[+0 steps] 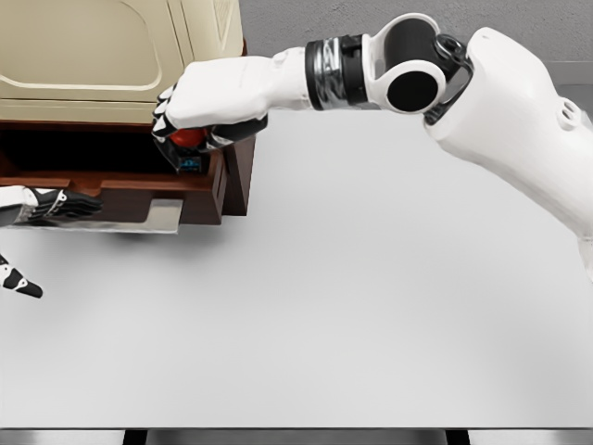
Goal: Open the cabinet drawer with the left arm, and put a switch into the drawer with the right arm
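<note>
Right hand [199, 116] clasps one switch [188, 139] over one open drawer [111, 181]; left hand [51, 206] is open beside its handle [102, 215].

We're counting one cabinet [120, 56] showing, one drawer [139, 190] sitting open, one switch [190, 148] appearing, two hands working — left hand [46, 206], right hand [208, 111] — and one table [371, 297] carrying everything.

A simulated test setup, not a lived-in room: a plain white desk [371, 306] with flat, untextured shading, a bare grey backdrop behind it, and 1 wood-and-cream cabinet [111, 56] standing at the desk's far left corner.
</note>
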You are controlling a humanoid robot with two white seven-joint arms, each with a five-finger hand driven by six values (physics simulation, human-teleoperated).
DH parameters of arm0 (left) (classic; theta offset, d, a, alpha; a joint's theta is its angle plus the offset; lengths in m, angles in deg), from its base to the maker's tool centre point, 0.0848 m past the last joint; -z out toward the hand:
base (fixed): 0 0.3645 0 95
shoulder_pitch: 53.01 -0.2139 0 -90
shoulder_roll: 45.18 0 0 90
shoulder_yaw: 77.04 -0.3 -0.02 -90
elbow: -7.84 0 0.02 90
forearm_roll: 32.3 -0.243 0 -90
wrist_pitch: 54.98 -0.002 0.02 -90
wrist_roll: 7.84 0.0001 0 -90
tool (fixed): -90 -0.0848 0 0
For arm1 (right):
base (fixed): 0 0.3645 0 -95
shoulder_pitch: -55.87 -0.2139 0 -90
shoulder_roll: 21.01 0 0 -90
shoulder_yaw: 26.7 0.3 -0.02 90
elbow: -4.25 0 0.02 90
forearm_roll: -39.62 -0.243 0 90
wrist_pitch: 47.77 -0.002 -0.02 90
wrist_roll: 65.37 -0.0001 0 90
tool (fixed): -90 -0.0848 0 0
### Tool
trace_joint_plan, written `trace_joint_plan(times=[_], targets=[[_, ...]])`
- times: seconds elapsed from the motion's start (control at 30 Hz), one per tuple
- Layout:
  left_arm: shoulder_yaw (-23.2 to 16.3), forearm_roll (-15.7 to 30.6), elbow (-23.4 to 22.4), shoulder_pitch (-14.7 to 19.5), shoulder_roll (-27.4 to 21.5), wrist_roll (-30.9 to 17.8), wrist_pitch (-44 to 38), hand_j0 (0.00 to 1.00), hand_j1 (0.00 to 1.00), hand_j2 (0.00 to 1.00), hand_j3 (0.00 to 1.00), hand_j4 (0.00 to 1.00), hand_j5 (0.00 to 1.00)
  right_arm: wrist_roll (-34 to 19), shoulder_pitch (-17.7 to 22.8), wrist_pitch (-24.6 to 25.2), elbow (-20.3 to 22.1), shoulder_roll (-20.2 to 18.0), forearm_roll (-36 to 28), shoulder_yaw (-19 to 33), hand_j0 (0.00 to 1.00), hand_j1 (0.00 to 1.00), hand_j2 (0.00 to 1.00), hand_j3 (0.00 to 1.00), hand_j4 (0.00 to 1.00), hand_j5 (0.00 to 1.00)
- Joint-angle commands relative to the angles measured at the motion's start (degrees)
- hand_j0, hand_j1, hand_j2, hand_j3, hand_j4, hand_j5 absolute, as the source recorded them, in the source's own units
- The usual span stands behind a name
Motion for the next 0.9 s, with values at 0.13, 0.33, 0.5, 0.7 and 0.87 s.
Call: trace_joint_plan(times=[0.13, 0.33, 0.5, 0.7, 0.87], targets=[[-2.27, -13.01, -1.27, -1.3, -1.59, -0.36, -0.43, 1.0, 1.0, 1.0, 1.0, 1.0, 1.0, 0.03, -1.05, 0.12, -4.66, 3.24, 0.12, -1.94, 0.42, 0.42, 0.42, 0.42, 0.42, 0.42], [-2.19, -12.92, -1.27, -1.39, -1.5, -0.36, -0.43, 1.0, 1.0, 1.0, 1.0, 1.0, 1.0, 0.03, -0.97, -0.15, -6.07, 4.11, 0.48, -2.03, 0.42, 0.42, 0.42, 0.42, 0.42, 0.42], [-2.1, -13.01, -1.27, -1.39, -1.5, -0.36, 1.59, 1.0, 1.0, 1.0, 1.0, 1.0, 1.0, 0.03, -1.23, -0.32, -8.44, 5.61, 0.56, -2.29, 0.42, 0.42, 0.42, 0.42, 0.42, 0.42], [-1.49, -13.1, -1.27, -1.21, -1.24, -0.36, 1.59, 1.0, 1.0, 1.0, 1.0, 1.0, 1.0, 0.03, -1.58, -0.15, -11.08, 6.58, 0.56, -2.65, 0.61, 0.61, 0.61, 0.61, 0.61, 0.61], [-0.96, -13.01, -1.27, -1.21, -1.24, -0.36, 3.7, 1.0, 1.0, 1.0, 1.0, 1.0, 1.0, 0.03, -1.58, 0.29, -11.43, 6.58, 0.48, -2.56, 1.0, 1.0, 1.0, 1.0, 1.0, 1.0]])
